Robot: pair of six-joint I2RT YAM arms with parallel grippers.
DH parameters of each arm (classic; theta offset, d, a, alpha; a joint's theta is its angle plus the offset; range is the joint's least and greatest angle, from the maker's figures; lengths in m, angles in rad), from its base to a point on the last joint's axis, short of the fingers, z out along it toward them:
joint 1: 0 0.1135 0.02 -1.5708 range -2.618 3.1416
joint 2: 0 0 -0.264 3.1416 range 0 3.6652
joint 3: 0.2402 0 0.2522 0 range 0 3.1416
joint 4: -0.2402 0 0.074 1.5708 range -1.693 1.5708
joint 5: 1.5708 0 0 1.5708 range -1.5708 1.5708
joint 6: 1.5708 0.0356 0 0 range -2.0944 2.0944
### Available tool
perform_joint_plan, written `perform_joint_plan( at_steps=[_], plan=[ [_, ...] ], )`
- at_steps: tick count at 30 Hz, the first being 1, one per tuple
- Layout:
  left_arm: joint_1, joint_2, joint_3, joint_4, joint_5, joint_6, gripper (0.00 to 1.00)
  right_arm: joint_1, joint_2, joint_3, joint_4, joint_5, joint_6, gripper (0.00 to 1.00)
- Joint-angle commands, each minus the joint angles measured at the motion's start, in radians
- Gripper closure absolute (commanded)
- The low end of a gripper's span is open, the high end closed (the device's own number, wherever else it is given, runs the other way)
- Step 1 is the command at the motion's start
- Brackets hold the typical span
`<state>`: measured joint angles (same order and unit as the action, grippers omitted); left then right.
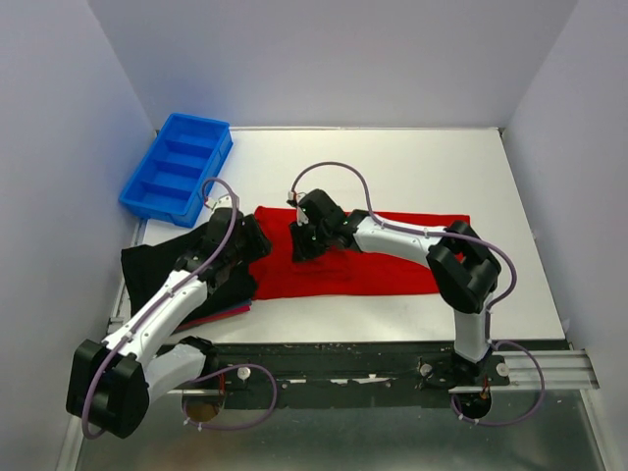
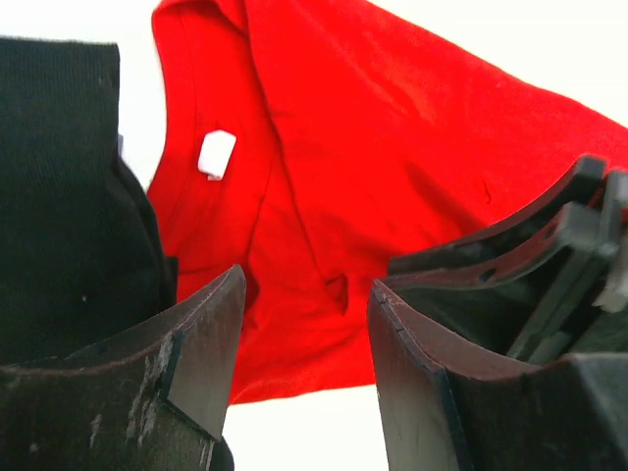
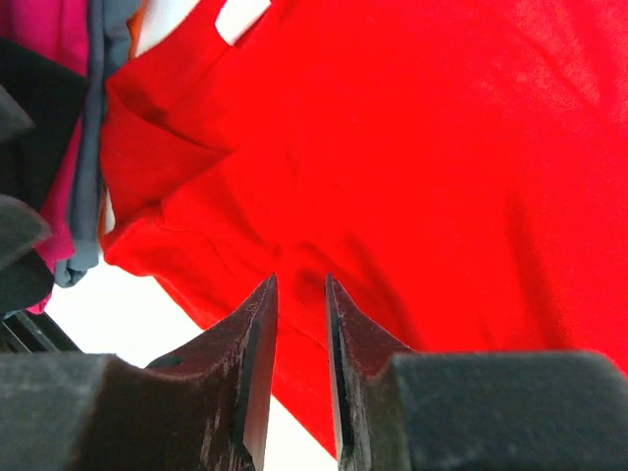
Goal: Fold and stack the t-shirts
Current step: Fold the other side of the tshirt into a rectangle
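The bright red t-shirt (image 1: 392,250) lies folded into a long strip across the middle of the table. It fills the left wrist view (image 2: 392,128), where its white neck label (image 2: 217,153) shows, and the right wrist view (image 3: 442,147). My left gripper (image 1: 260,238) is partly open at the shirt's left end, its jaws (image 2: 309,277) empty above the near hem. My right gripper (image 1: 302,243) hovers over the left part of the shirt, its jaws (image 3: 300,277) a narrow gap apart with nothing between them. A folded black shirt (image 1: 152,270) lies on a dark-red one (image 1: 224,312) at the left.
A blue plastic compartment bin (image 1: 177,167) stands at the back left. The folded stack's black, pink and grey edges (image 3: 74,147) sit just left of the red shirt. White walls close in the table on three sides. Both grippers are close together.
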<state>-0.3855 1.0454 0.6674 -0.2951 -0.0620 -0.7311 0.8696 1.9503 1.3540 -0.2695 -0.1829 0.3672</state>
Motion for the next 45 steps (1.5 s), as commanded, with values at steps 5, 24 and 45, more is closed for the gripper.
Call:
perform_joint_plan(
  at_steps=[5,24,45],
  plan=[
    [-0.012,-0.012,-0.063,0.028,0.120,-0.002,0.37,0.005,-0.091,-0.059,-0.027,0.045,-0.019,0.65],
    [-0.136,0.281,0.021,0.123,0.211,0.004,0.49,0.003,-0.471,-0.478,0.108,0.178,0.079,0.71],
    [-0.135,0.416,0.116,0.166,0.202,0.018,0.91,0.005,-0.393,-0.440,0.119,0.113,0.023,0.73]
  ],
)
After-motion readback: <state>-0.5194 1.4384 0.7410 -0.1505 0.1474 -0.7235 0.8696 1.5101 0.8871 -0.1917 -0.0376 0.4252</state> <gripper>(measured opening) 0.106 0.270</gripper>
